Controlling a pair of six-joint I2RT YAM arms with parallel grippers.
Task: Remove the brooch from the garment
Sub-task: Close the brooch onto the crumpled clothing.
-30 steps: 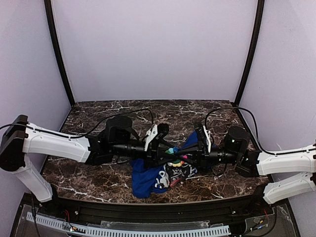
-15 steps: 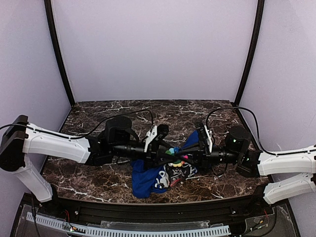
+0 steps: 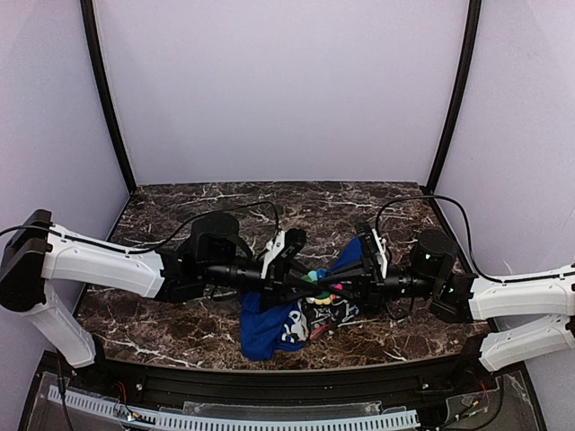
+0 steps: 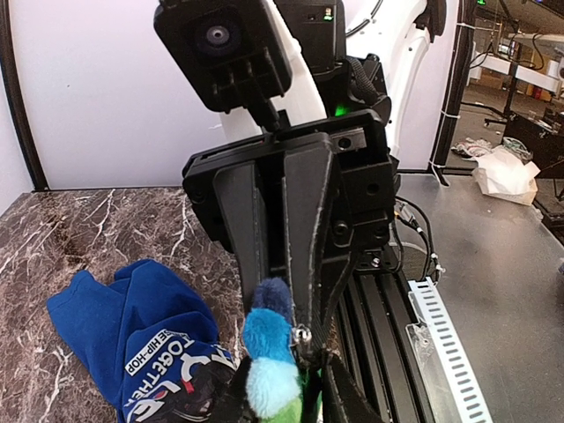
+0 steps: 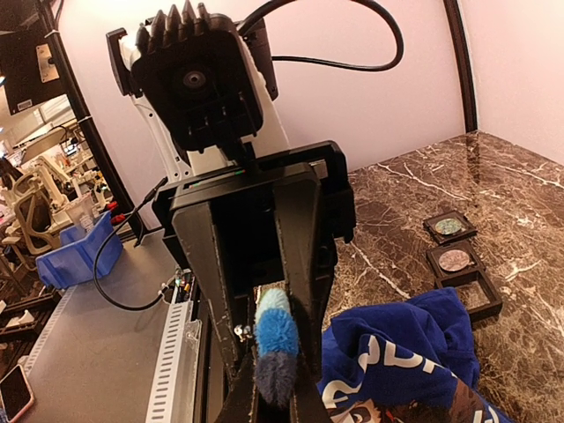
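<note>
The brooch point(image 3: 316, 277) is a small fuzzy pin in blue, green, yellow and pink bands, held above the table between both grippers. My left gripper point(image 3: 308, 280) is shut on its green end point(image 4: 269, 352). My right gripper point(image 3: 336, 286) is shut on its dark-blue end point(image 5: 280, 339). A small metal pin part point(image 4: 302, 335) shows beside the fuzz. The garment point(image 3: 268, 328) is a crumpled blue printed shirt lying on the marble below. It also shows in the left wrist view point(image 4: 132, 326) and the right wrist view point(image 5: 414, 352). I cannot tell whether the brooch still touches the cloth.
Three small dark square trays point(image 5: 455, 260) sit on the marble beyond the garment in the right wrist view. The table's near edge has a black rail point(image 3: 269, 382). Black frame posts point(image 3: 108, 99) stand at the back corners.
Both grippers have stayed nose to nose on the brooch. The left arm has sunk very slightly; the garment has barely shifted.
</note>
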